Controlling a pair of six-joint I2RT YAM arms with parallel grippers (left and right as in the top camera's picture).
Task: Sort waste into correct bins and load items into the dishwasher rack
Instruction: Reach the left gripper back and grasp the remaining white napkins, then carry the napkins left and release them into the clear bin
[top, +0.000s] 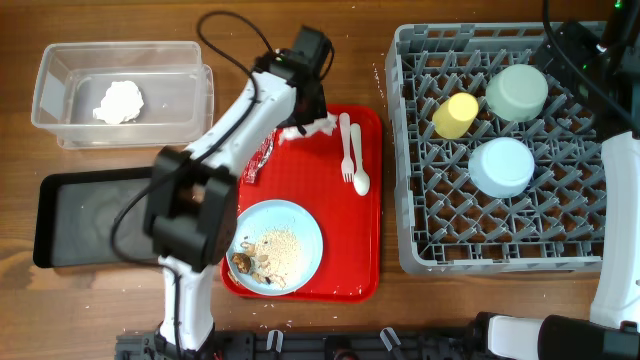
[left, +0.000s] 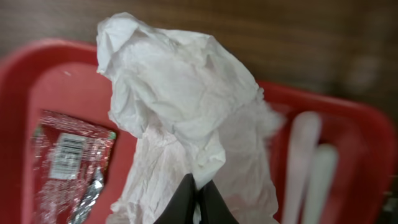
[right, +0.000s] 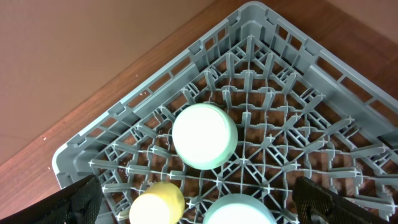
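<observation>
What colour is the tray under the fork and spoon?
Red. The tray shows best in the overhead view.

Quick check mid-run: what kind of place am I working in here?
Likely a staged dish-return station on a wooden tabletop: a grey dishwasher rack, a red tray with a scrap-covered plate, and a clear tub and black tray for waste; the left jaws grip a napkin.

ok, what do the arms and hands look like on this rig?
Both arms have white tube links and chunky black joint housings: left arm, right arm. A thin black cable loops off the left one. Left hand fingers are black and narrow; right hand fingers are dark and blocky. No markings visible.
</observation>
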